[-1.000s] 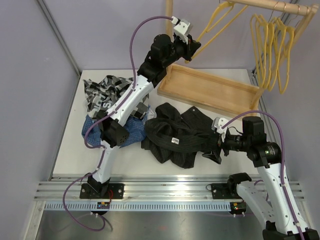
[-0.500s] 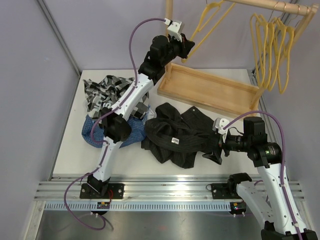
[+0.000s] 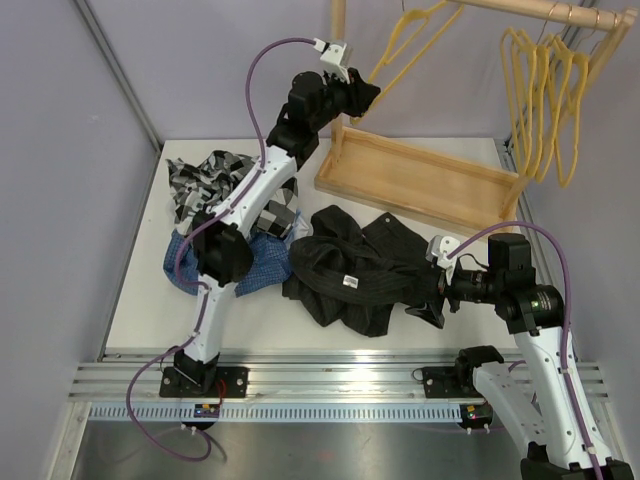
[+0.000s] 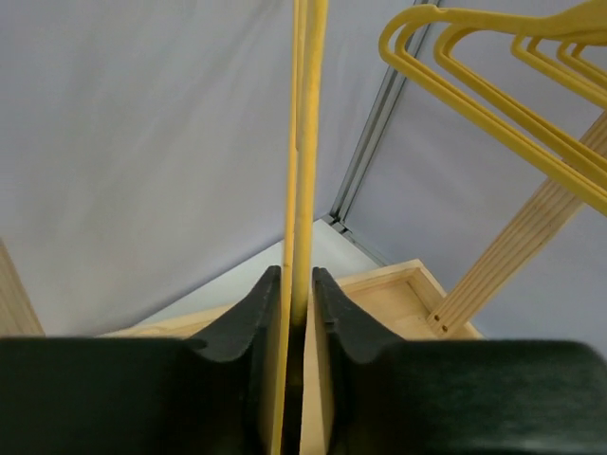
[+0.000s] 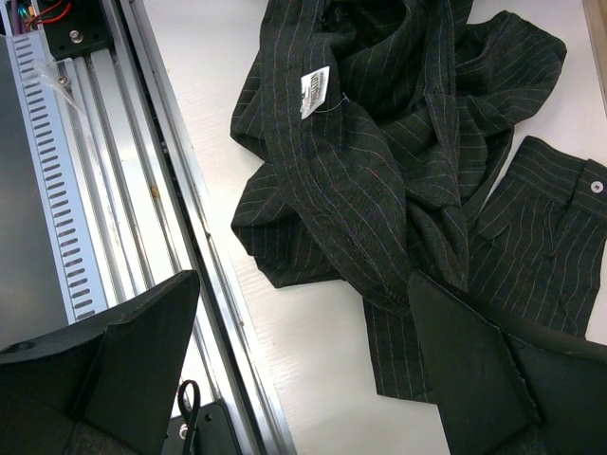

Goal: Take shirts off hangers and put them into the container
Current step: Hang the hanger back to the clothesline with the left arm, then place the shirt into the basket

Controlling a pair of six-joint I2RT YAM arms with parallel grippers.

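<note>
The left claw (image 4: 298,284), narrow, pinches the bar of a bare hanger (image 4: 305,142) and has carried it down and leftward over the last second. The right claw (image 5: 303,322), spread wide, remains beside the pinstriped shirt (image 3: 350,265), which lies crumpled on the desk (image 3: 140,300). Judgement: that shirt is off its hanger and still awaits transfer. An empty wooden tray can be made out.

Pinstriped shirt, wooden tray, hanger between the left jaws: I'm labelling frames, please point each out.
Black pinstriped shirt (image 3: 340,255): top external view, crumpled middle.
Wooden tray (image 3: 420,183): top external view, bare floor.
Yellow hanger (image 4: 305,142): left wrist view, upright bar, mid-length.
</note>
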